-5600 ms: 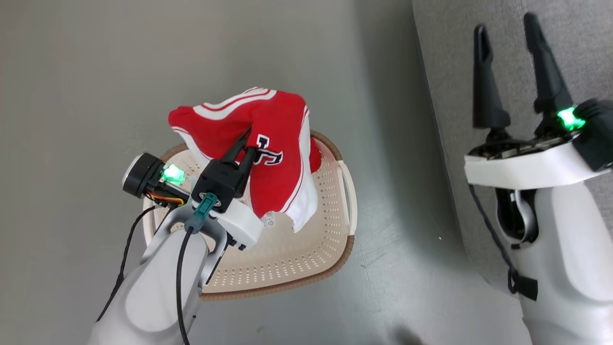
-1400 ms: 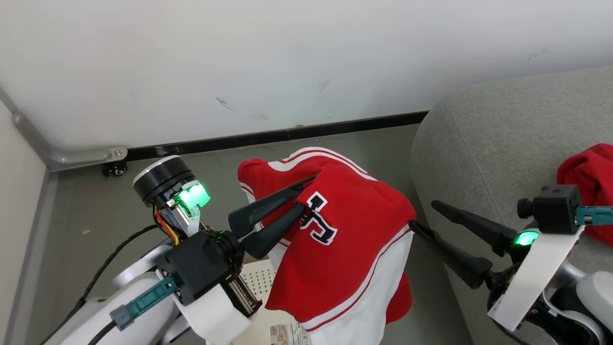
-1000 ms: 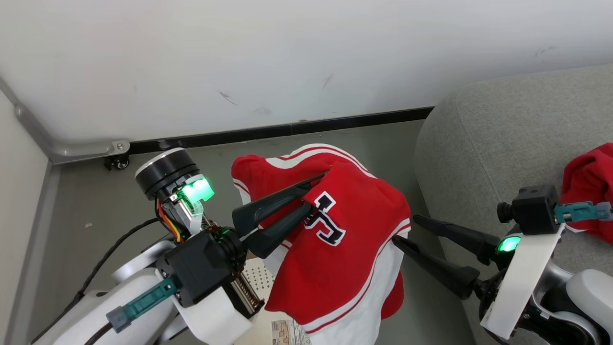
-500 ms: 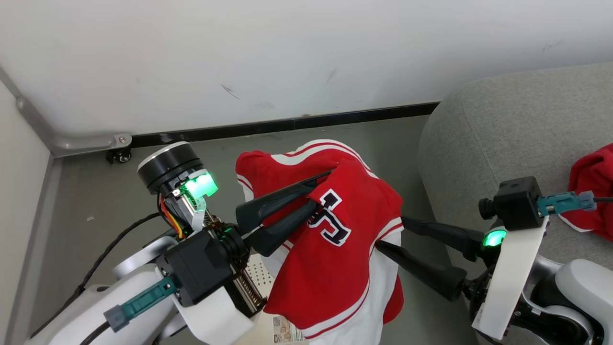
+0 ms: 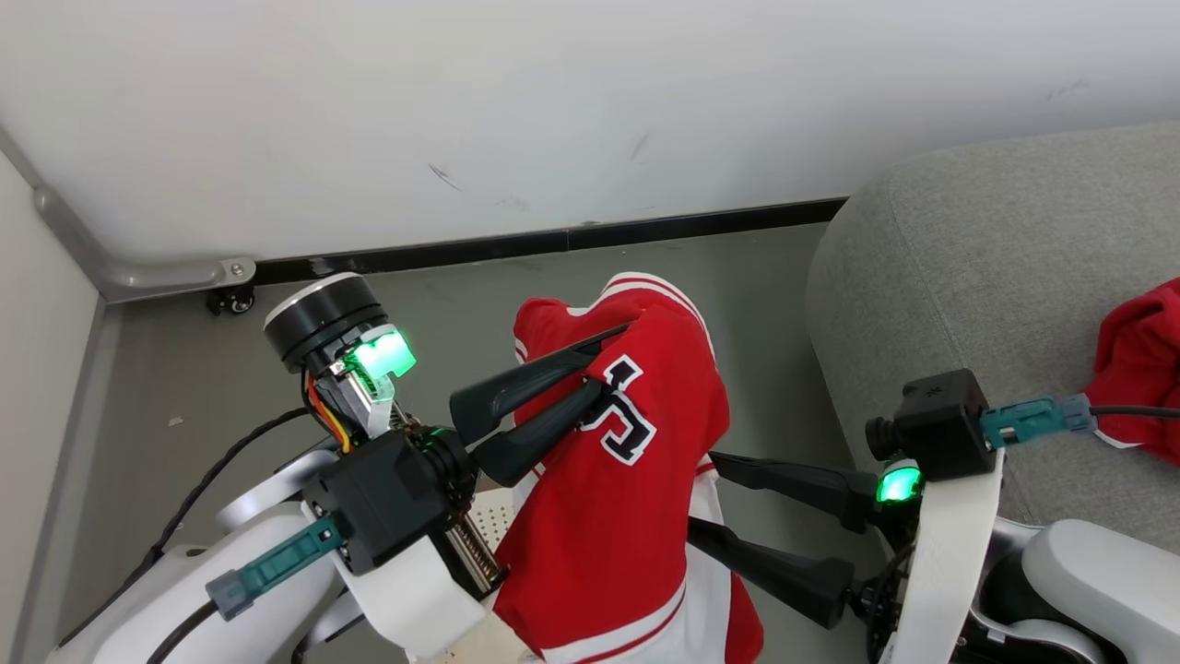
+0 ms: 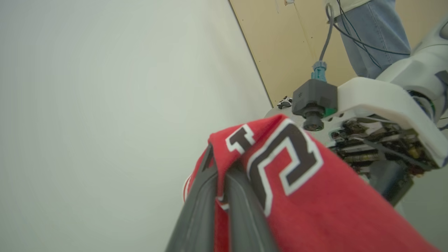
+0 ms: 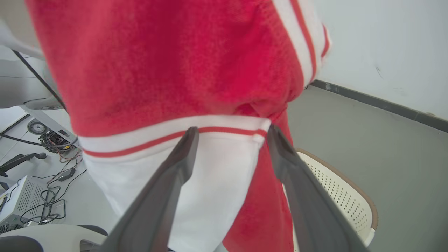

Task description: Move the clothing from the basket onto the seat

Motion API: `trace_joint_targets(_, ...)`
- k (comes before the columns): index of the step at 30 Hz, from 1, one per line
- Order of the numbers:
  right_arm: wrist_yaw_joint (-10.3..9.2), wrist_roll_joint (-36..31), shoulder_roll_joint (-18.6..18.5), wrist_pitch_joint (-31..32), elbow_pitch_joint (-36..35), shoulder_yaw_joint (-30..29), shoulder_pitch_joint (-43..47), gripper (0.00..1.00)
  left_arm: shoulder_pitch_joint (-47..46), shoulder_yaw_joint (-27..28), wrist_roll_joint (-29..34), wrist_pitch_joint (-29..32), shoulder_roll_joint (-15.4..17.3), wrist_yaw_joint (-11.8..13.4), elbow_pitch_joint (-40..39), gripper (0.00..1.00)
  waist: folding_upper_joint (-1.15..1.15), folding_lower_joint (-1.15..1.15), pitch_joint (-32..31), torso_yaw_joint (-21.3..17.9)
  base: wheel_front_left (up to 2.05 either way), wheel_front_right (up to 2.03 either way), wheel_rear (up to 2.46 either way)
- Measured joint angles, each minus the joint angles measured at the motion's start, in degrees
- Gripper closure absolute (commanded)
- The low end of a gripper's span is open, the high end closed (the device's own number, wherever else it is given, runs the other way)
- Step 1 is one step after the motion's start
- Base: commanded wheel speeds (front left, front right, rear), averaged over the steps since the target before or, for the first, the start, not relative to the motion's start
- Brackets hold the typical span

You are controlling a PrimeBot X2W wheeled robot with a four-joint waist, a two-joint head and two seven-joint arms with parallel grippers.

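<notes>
My left gripper [image 5: 610, 361] is shut on a fold of the red basketball jersey [image 5: 627, 498], which hangs from it in the air with its black-white lettering facing up. In the left wrist view the two fingers [image 6: 199, 210] pinch the jersey [image 6: 297, 210] near the lettering. My right gripper [image 5: 705, 498] is open at the jersey's right side, and in the right wrist view the open gripper [image 7: 231, 140] straddles the white hem of the jersey [image 7: 175, 63]. Below lies the cream perforated basket [image 7: 336, 196]. A second red garment [image 5: 1138, 369] lies on the grey seat [image 5: 968, 258].
A white wall with a black baseboard [image 5: 691, 226] runs behind, with a small caster [image 5: 221, 300] at its left. Grey floor separates the basket from the seat. A person's leg in jeans [image 6: 374, 31] stands beyond my right arm. Cables and electronics [image 7: 21, 196] lie on the floor.
The jersey has been lifted out of the basket and the camera has tilted up. Over the last second my open right gripper has moved left until its fingers reach the jersey, which now hangs narrower.
</notes>
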Motion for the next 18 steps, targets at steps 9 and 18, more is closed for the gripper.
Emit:
trace_joint_targets(9, 0.00, -3.91, 0.37, -5.08, -1.75, 3.10, -3.99, 0.00, 0.10, 0.18, -0.02, -0.01, -0.14, 0.00, 2.45, 1.00, 0.00, 0.00, -0.41, -0.32, 0.00, 0.00, 0.00)
trace_joint_targets(18, 0.01, -4.67, -0.31, -9.34, 0.09, 6.03, -4.18, 0.00, 0.24, 0.27, -0.09, -0.01, -0.82, 0.00, 2.52, 1.00, 0.00, 0.00, -0.85, -0.47, 0.00, 0.00, 0.00)
